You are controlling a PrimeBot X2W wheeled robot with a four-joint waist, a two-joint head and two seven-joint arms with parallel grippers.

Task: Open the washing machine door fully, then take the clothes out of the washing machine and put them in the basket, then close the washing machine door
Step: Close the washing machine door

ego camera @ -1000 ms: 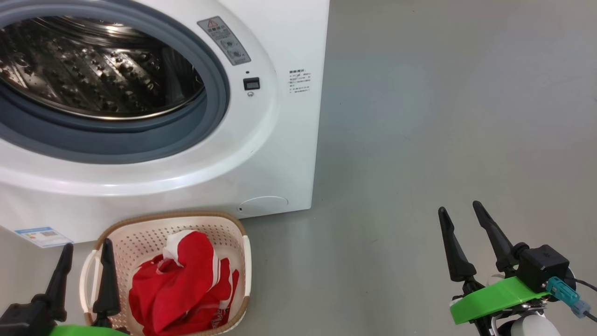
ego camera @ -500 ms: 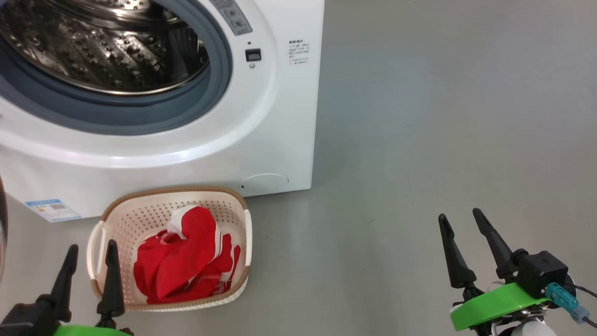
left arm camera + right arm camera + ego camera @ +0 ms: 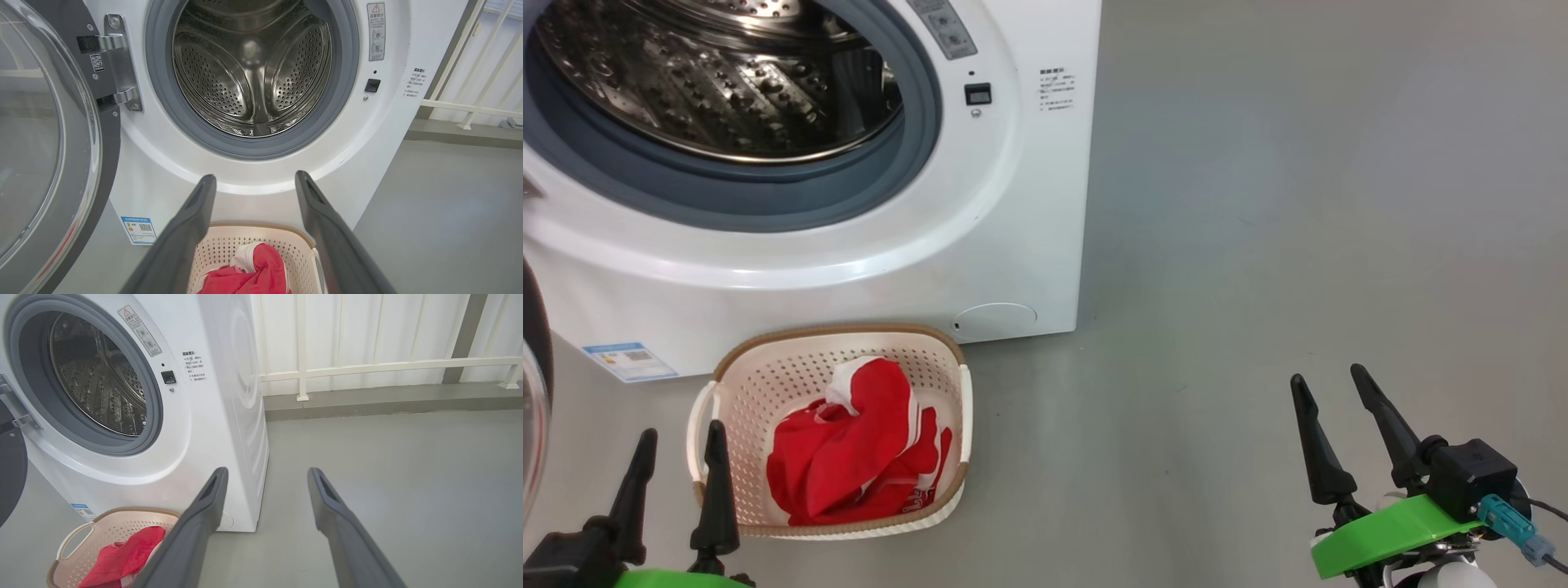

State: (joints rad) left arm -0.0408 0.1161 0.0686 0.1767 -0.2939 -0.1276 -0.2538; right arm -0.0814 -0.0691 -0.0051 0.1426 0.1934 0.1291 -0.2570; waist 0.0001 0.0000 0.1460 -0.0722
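Hovering low: left jaws near basket (image 3: 841,331), right jaws above floor (image 3: 1258,245), both spread.

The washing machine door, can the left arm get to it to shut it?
Probably yes. The washing machine door hangs open to the left of the left gripper, which is open and empty, with nothing between them. The basket sits lower, out of the way.

You have bright, even light with faint shadows; the washing machine (image 3: 996,229) shows sheen; wrist-view edges seem curved.
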